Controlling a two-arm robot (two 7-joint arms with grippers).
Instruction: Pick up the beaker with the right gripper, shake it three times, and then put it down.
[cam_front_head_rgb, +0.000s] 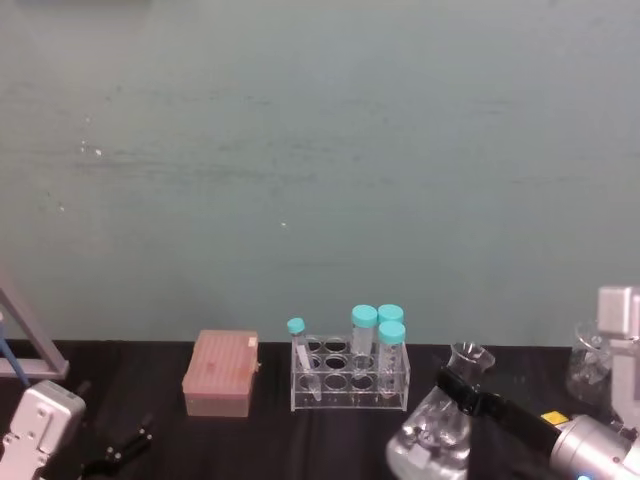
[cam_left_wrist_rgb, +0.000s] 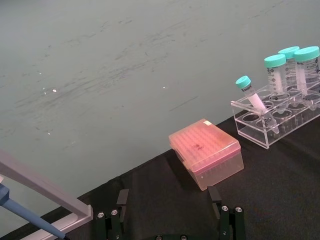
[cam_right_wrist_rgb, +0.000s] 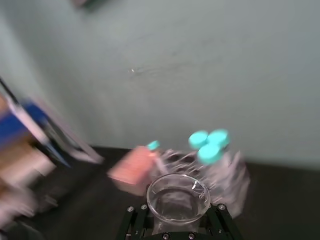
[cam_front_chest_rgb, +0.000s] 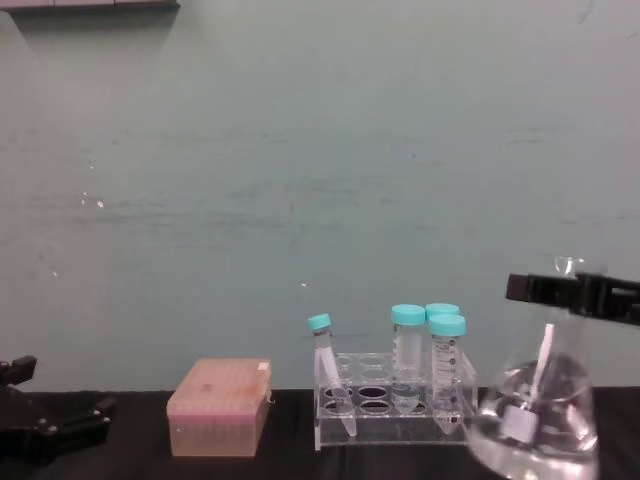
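Right gripper (cam_front_head_rgb: 463, 383) is clamped on the neck of the beaker (cam_front_head_rgb: 437, 432), just under the flared rim. In the chest view I see its two black fingers (cam_front_chest_rgb: 530, 289) lying level across the glass. The right wrist view looks straight down into the open mouth, with the jaws on either side of it.

The beaker is held tilted at the robot's right of the tube rack (cam_front_head_rgb: 350, 376), just beside it and nearer to me. Clear liquid sits in the wide base, and the white label (cam_front_chest_rgb: 518, 425) faces the chest camera. I cannot tell whether the base touches the black table (cam_front_head_rgb: 130, 385).

The rack holds four blue-capped tubes (cam_front_head_rgb: 364, 330); the leftmost one leans. A pink tip box (cam_front_head_rgb: 220, 373) sits to the rack's left, apart from it.

Left gripper (cam_left_wrist_rgb: 170, 220) is parked low at the table's left end, fingers spread wide with nothing between them.
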